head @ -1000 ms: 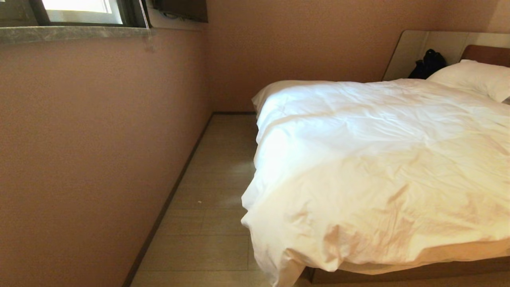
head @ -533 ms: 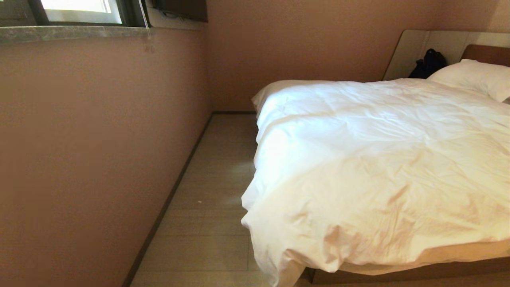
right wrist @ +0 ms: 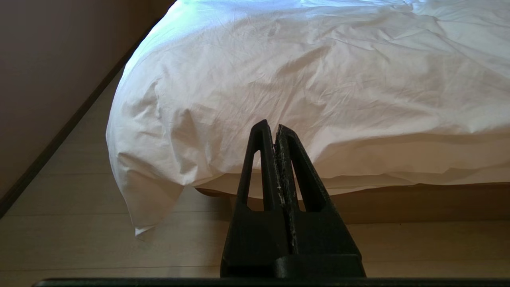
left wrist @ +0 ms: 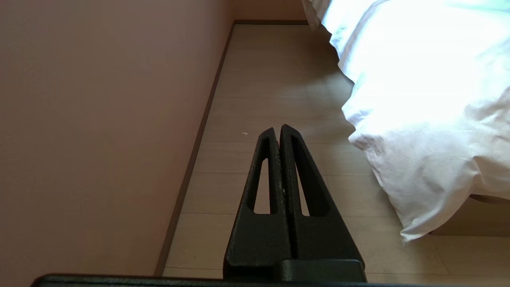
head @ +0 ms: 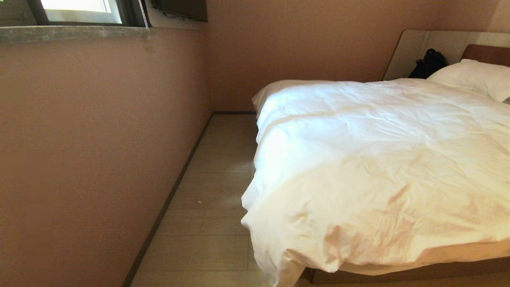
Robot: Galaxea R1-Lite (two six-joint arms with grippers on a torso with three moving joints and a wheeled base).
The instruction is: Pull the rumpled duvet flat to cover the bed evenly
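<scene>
Head view has the duvet (head: 378, 167) spread over pretty much the whole bed (head: 398, 275), white and wrinkly, with its near left corner drooping off the mattress toward the floor (head: 207, 199). A white pillow (head: 474, 77) sits at the far right by the brown headboard (head: 488, 52), and there's a black bag (head: 428, 63) just left of it. A pinkish wall (head: 99, 139) runs along the left with a window (head: 79, 10) up top. Neither arm shows in that view. On the wrist cams, the left gripper (left wrist: 279, 129) hangs over bare floor left of the bed, fingers pressed together, nothing in them. The right gripper (right wrist: 269, 125) points at the near edge of the duvet, fingers also pressed together and empty, not touching the fabric as far as I can see.
</scene>
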